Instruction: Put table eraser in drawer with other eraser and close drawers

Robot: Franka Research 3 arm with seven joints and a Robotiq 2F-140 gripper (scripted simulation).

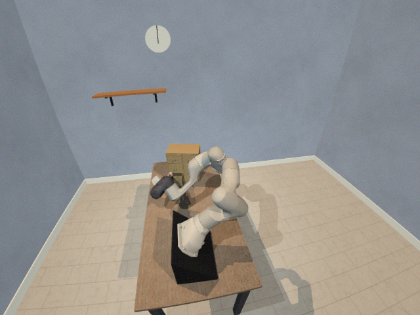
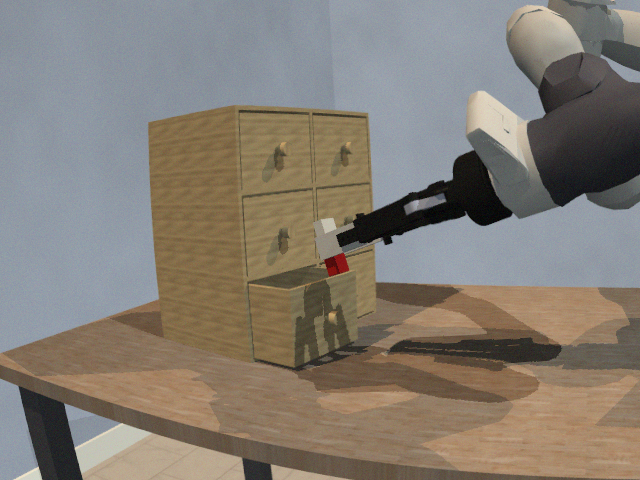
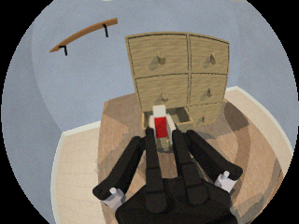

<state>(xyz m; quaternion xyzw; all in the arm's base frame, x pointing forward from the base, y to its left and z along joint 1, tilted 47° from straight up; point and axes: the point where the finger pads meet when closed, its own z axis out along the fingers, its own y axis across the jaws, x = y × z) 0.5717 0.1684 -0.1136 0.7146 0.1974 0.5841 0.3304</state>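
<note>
The small wooden chest (image 1: 184,148) (image 2: 199,222) (image 3: 159,44) stands upright on the table. Its bottom left drawer (image 2: 271,322) (image 3: 185,122) is partly pulled out; the other drawers look pushed in. My gripper (image 2: 327,245) (image 3: 160,120) is shut on the red and white eraser (image 2: 337,264) (image 3: 160,126) and points at the chest, tilted slightly downward. The eraser's red end hangs close to the open drawer's front rim, its white end pointing up. The drawer's inside is shaded and partly hidden, so I cannot make out whether there is an eraser in it.
The middle left drawer's knob (image 2: 284,235) (image 3: 163,97) sticks out above the open drawer. The right column of drawers is beside the fingers. The table's edge (image 2: 155,413) runs left of the chest. A wall shelf (image 1: 130,92) (image 3: 86,34) hangs far behind.
</note>
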